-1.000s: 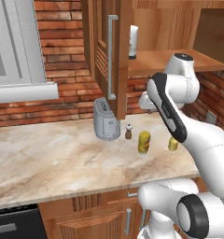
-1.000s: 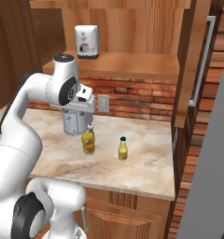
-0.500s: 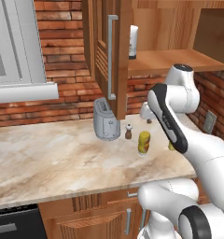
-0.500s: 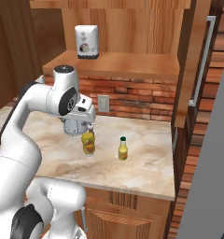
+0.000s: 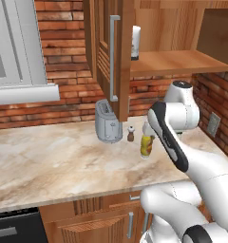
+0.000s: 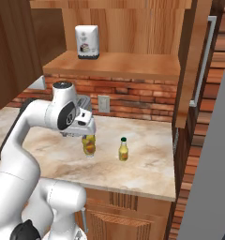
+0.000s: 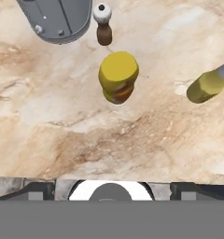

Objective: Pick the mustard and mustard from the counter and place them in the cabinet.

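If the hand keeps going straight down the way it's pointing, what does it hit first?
Most likely the cap of the yellow mustard, which stands upright on the counter almost directly below the open hand. It sits slightly off the view's centre, so the fingers might straddle it.

one mustard bottle, one green-capped bottle, one shaker [image 7: 103,25], one toaster [image 5: 108,127]

Everything I see is evenly and brightly lit, with no glare and only faint soft shadows under the bottles on my worktop [image 7: 132,140]. All views are slightly soft and low in detail; edges show no distortion.
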